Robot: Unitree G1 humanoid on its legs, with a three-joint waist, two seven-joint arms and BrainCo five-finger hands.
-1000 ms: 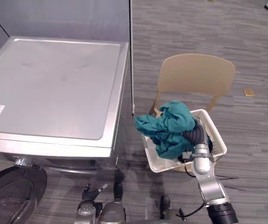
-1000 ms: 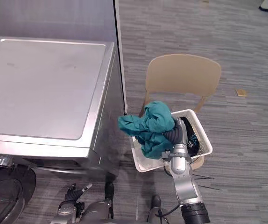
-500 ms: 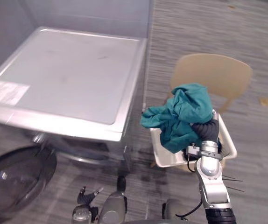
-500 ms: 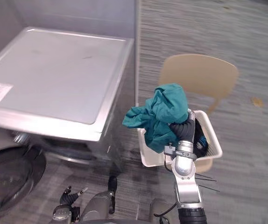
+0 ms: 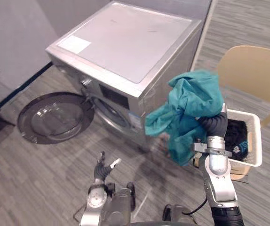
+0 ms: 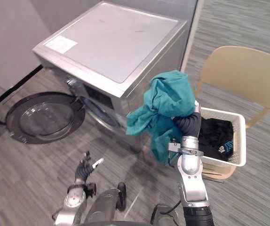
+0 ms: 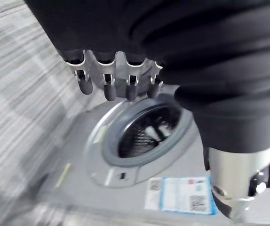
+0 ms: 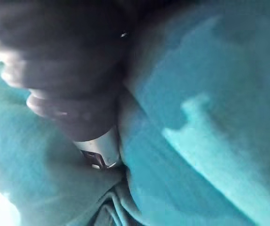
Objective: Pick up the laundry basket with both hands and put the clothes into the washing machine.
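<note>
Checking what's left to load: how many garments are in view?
2. A teal cloth garment draped over the right hand; a black garment in the white plastic laundry basket. Others may hide beneath.

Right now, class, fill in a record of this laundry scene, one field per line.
washer: door swung open, drum visible
teal cloth: aloft, bunched over right hand, between washer and basket
basket: on chair, dark clothes inside
left hand: low, open, empty
</note>
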